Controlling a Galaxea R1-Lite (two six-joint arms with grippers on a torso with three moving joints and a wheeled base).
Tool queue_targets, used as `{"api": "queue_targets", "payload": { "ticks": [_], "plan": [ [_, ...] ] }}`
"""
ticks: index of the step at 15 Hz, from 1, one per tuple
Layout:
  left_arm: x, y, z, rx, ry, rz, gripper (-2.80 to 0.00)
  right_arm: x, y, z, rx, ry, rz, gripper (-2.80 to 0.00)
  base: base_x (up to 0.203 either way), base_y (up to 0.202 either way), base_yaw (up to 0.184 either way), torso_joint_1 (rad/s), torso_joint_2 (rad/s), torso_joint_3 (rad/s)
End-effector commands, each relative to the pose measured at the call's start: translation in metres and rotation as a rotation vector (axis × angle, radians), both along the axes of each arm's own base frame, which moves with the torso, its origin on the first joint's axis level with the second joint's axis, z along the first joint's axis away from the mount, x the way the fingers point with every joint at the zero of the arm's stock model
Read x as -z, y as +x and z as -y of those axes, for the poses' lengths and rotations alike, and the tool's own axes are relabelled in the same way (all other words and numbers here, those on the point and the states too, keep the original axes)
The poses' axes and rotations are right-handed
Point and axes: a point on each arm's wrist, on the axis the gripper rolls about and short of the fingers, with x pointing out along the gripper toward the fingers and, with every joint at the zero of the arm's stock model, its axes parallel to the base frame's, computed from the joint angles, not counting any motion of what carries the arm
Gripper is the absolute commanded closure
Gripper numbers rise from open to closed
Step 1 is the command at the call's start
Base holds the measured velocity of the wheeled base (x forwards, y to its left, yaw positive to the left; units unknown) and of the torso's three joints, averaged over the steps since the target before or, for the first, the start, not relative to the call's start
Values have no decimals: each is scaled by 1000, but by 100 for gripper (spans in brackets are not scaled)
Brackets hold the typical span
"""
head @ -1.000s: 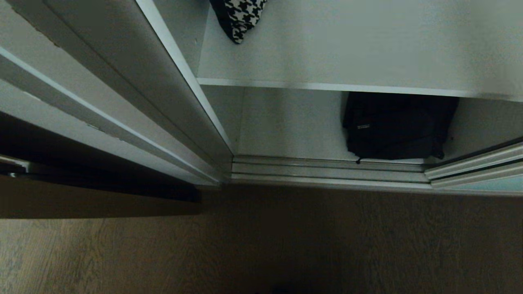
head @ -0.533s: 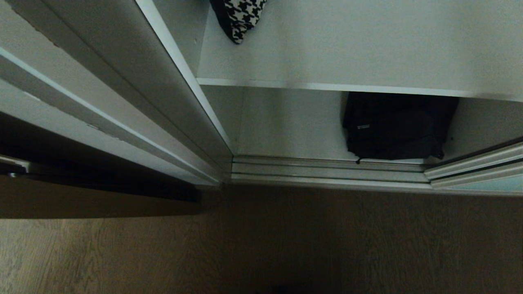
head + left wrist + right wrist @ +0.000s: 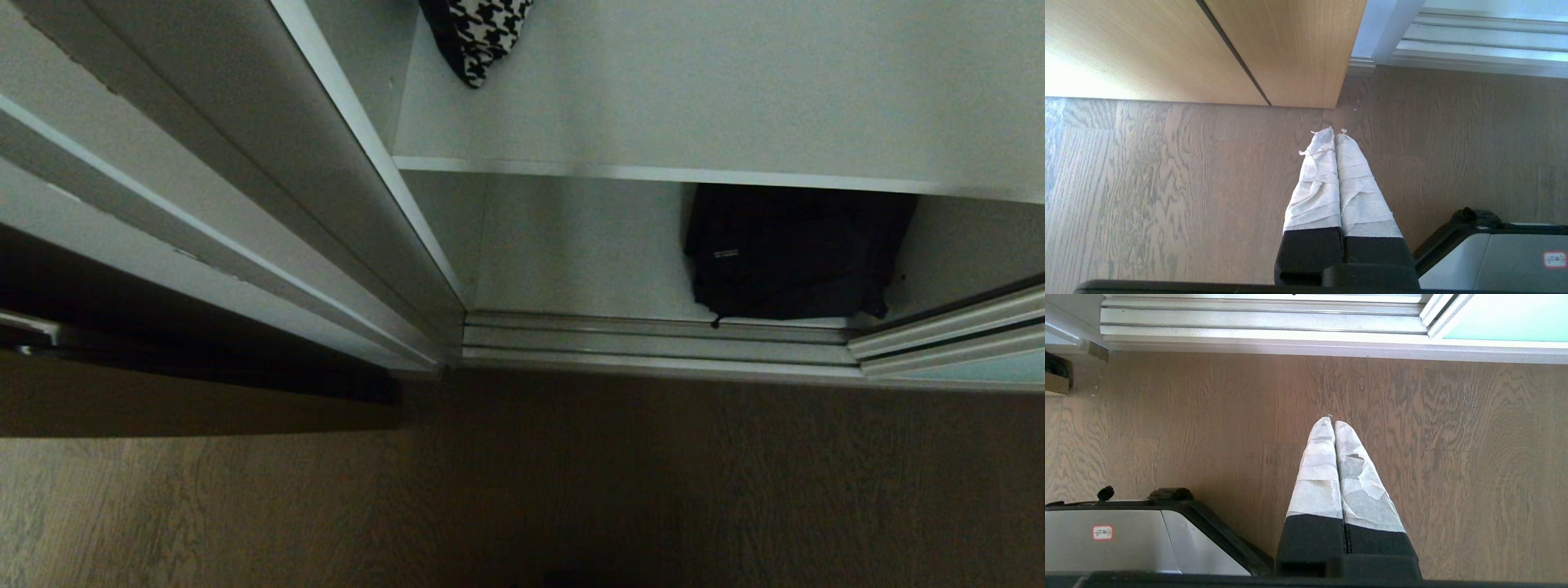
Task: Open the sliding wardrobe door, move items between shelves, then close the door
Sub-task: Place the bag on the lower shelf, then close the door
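The wardrobe stands open in the head view. A black-and-white houndstooth cloth [image 3: 482, 37] lies at the back left of the upper white shelf [image 3: 653, 173]. A black fabric bag [image 3: 792, 253] sits on the board below, towards the right. The sliding wardrobe door [image 3: 947, 335] is pushed to the right, and its pale glass [image 3: 1506, 318] shows in the right wrist view. My left gripper [image 3: 1335, 131] and right gripper [image 3: 1333, 422] both hang shut and empty over the wood floor, in front of the wardrobe. Neither arm shows in the head view.
Silver floor tracks [image 3: 653, 339] run along the wardrobe's front. A white side panel [image 3: 269, 163] rises on the left, with a light wood door [image 3: 1290, 49] beside it. The robot's base [image 3: 1126, 539] lies between the two arms. Wood floor [image 3: 571, 490] spreads in front.
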Motion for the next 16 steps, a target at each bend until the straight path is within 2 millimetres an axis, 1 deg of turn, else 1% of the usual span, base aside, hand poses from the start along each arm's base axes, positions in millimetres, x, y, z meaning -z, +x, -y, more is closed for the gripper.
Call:
{"api": "queue_targets", "payload": {
  "ticks": [1,4,11,15,16],
  "plan": [
    [0,0,0,-1,0,1,0,1,1,0,-1,21,0,0,0,0,0,0,0,0],
    [0,0,0,-1,0,1,0,1,2,0,-2,31,25,0,0,0,0,0,0,0],
    [0,0,0,-1,0,1,0,2,2,0,-3,41,22,0,0,0,0,0,0,0],
    [0,0,0,0,3,-1,0,4,3,0,-4,172,20,0,0,0,0,0,0,0],
    [0,0,0,1,6,-1,0,4,3,0,-6,178,31,0,0,0,0,0,0,0]
  ]
}}
